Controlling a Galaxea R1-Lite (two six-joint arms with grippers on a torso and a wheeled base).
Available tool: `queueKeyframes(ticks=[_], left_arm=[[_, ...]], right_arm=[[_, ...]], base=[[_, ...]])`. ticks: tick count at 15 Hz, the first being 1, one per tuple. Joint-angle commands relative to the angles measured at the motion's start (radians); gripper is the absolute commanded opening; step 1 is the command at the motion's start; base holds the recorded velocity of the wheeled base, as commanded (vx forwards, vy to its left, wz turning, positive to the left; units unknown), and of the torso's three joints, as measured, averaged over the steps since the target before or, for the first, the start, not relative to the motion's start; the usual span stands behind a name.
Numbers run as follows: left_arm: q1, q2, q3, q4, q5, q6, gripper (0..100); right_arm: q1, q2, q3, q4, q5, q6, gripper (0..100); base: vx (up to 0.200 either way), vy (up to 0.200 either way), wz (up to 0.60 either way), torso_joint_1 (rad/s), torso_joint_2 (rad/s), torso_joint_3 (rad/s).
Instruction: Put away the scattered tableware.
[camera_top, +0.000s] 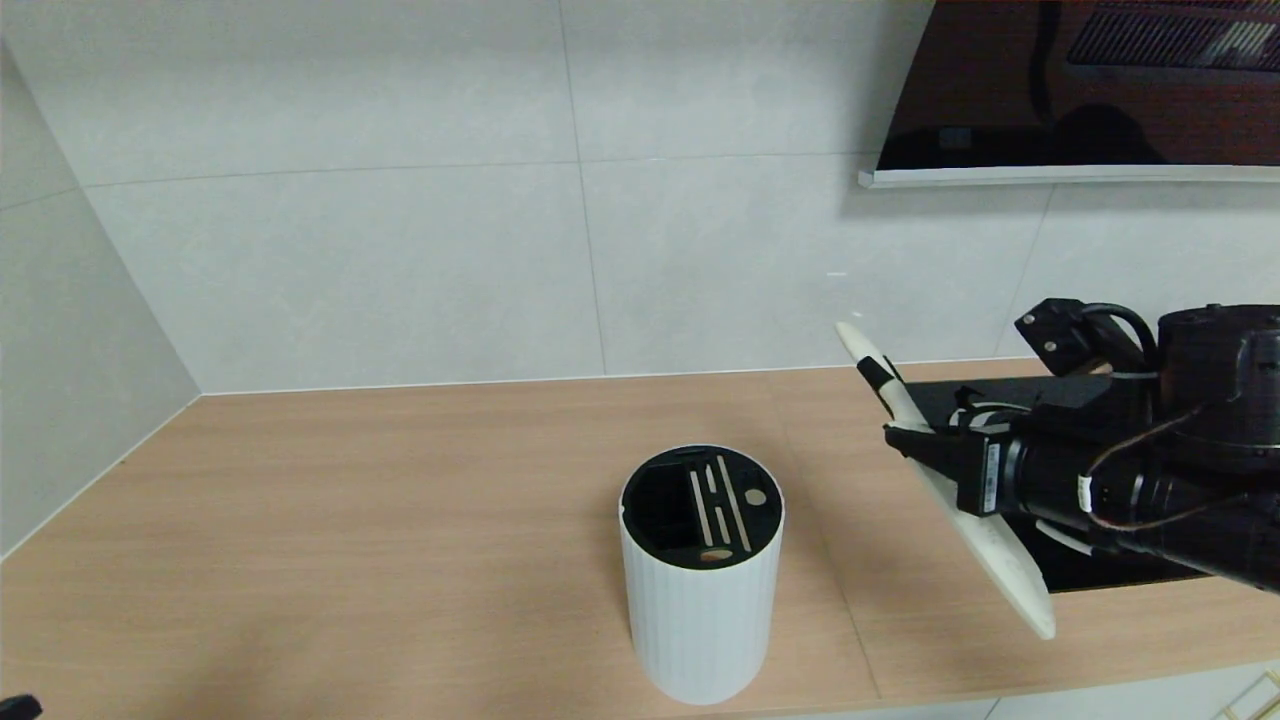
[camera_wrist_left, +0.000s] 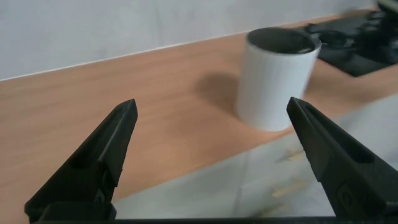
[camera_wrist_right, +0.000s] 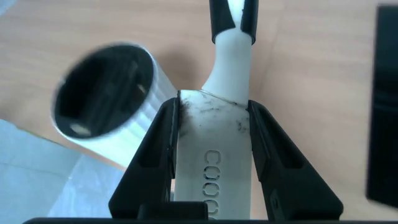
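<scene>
Pinching a white spatula (camera_top: 1000, 560) across its width, just where blade narrows to handle, right claw (camera_top: 912, 438) hangs above the bench (camera_top: 400, 500) twd its right end, over the black cooktop (camera_top: 1075, 578); both fingers sit tight on the blade's edges, flat face twd the wrist cam. Spatula's long axis runs on a slant: thin handle w/ black band points up and twd the back wall, broad end dips twd the front edge. White ribbed holder (camera_top: 700, 570) stands upright near the front edge, approx. mid-bench, top open (one big opening on its left half, narrow slots and small holes beside it). Key relation: holder lies to the left of the right claw and lower, well apart, so the right arm is the one placed to act; my read is the spatula must go over leftward and tip upright above the big opening, since the slots look too narrow for it. Left claw (camera_wrist_left: 211, 106) is spread wide w/ nothing btwn its fingers, hovering off the front edge, left of the holder.
</scene>
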Motion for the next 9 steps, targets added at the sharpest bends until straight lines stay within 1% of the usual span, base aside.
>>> queueKeyframes(ticks=[1,2,3,4,5,6,7,8,9], left_arm=[[-0.018,0.411,-0.26,-0.005,-0.078,-0.015,100],[-0.044,0.497,-0.33,-0.011,-0.078,-0.032,100],[-0.07,0.573,-0.39,-0.026,-0.078,-0.07,100],[-0.09,0.615,-0.415,-0.042,-0.078,-0.102,100],[-0.127,0.673,-0.428,-0.081,-0.078,-0.161,100],[-0.128,0.676,-0.428,-0.084,-0.078,-0.164,100],[-0.196,0.736,-0.412,-0.157,-0.076,-0.237,100],[-0.244,0.765,-0.405,-0.181,-0.076,-0.296,100],[-0.28,0.782,-0.407,-0.198,-0.078,-0.342,100]], right_arm=[[0.009,0.083,-0.092,-0.001,0.006,-0.003,0],[0.028,0.108,-0.14,0.002,0.004,-0.003,0],[0.043,0.131,-0.18,0.002,0.004,-0.003,0],[0.062,0.141,-0.203,0.002,0.001,-0.003,0],[0.091,0.144,-0.216,0.001,-0.005,-0.003,0],[0.092,0.144,-0.216,0.001,-0.005,-0.003,0],[0.137,0.129,-0.209,-0.004,-0.023,-0.002,0],[0.158,0.12,-0.207,-0.001,-0.045,-0.002,0],[0.178,0.117,-0.203,-0.001,-0.066,-0.002,0]], base=[[0.0,0.0,0.0,0.0,0.0,0.0],[0.0,0.0,0.0,0.0,0.0,0.0],[0.0,0.0,0.0,0.0,0.0,0.0],[0.0,0.0,0.0,0.0,0.0,0.0],[0.0,0.0,0.0,0.0,0.0,0.0],[0.0,0.0,0.0,0.0,0.0,0.0],[0.0,0.0,0.0,0.0,0.0,0.0],[0.0,0.0,0.0,0.0,0.0,0.0],[0.0,0.0,0.0,0.0,0.0,0.0]])
